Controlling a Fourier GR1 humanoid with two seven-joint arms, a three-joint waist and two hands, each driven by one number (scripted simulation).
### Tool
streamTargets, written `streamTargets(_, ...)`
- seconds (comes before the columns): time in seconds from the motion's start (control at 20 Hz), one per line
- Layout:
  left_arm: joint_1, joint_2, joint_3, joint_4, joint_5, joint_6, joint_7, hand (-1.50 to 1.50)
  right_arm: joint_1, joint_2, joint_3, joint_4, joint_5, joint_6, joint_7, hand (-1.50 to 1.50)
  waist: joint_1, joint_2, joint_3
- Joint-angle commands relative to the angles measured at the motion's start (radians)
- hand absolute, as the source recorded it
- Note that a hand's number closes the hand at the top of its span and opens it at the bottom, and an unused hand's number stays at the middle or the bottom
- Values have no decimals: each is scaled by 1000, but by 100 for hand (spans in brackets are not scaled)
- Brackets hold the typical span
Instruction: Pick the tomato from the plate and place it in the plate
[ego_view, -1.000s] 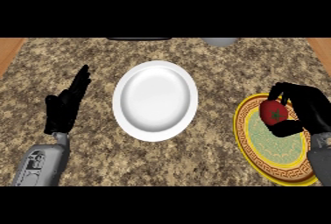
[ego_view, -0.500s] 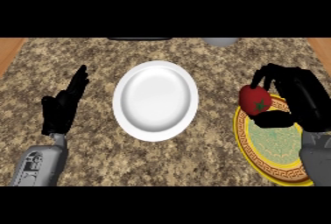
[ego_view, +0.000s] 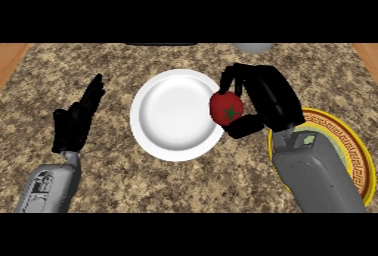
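We note the right hand (ego_view: 262, 102) curled round the tomato (ego_view: 227, 111), fingers over its far side and thumb beneath; the tomato sits at the hand's left, over the right rim of the white plate (ego_view: 173, 115); the patterned plate (ego_view: 354, 150) lies behind the wrist; we judge the tomato light, smooth and soft, so best held across its widest part; the left hand (ego_view: 77, 117) rests open, fingers straight, well left.
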Motion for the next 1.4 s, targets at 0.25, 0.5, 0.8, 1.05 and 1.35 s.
streamTargets(0.25,7,9,18,38,5,-25,-51,0,-206,153,140,345,24,-151,59,150,6,2,0)
streamTargets(0.5,-4,-50,-46,-17,-23,2,10,0,-320,155,227,634,108,-226,91,150,35,8,0)
streamTargets(0.8,-49,-33,-24,19,-24,-4,10,0,-343,155,286,826,-183,-348,101,-150,53,14,1)
streamTargets(1.05,10,-34,-39,-19,-26,-17,-4,0,-365,156,374,922,-346,-464,-6,-150,60,13,1)
streamTargets(1.35,-23,-33,-16,37,-23,-9,-38,0,-347,156,260,858,-553,-549,-188,-150,59,19,2)
